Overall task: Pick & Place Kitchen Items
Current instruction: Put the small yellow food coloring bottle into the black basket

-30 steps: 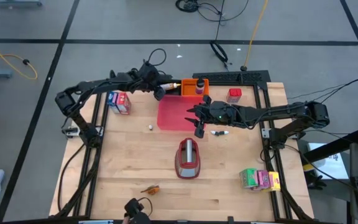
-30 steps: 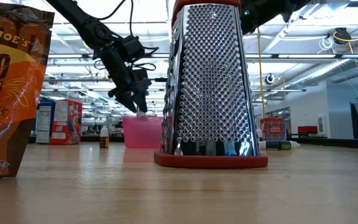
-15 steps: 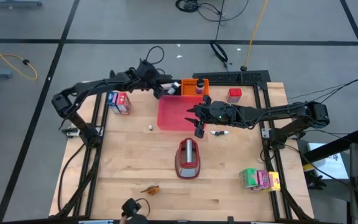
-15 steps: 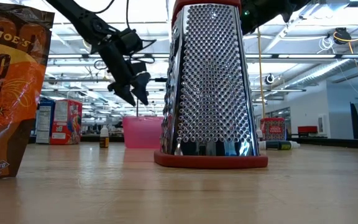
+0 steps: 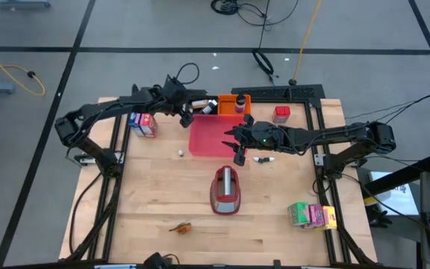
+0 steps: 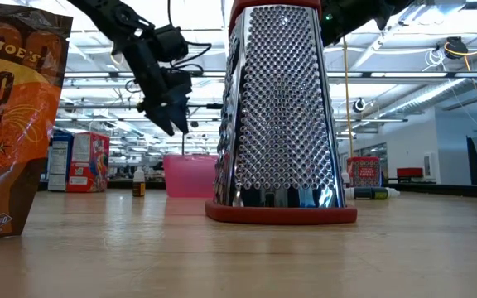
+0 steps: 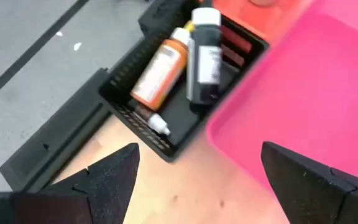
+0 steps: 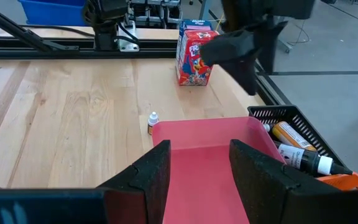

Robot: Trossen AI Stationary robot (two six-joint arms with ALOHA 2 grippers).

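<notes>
1. Above the pink tray's (image 5: 209,138) ten-o'clock corner, the left gripper (image 5: 186,116) hangs wide and empty.
2. Right gripper (image 5: 239,152) waits part-open at the tray's four o'clock, holding nothing.
3. Likely next: the tiny white bottle (image 5: 180,153), at the tray's eight o'clock, needs a low, narrow pinch.

- Floor (image 5: 125,30): grey, w/ dark dividing lines.
- Yellow cable (image 5: 10,67) and black cables (image 5: 263,63) lie on it.
- Ceiling (image 6: 404,50): strip lights, exposed beams.
</notes>
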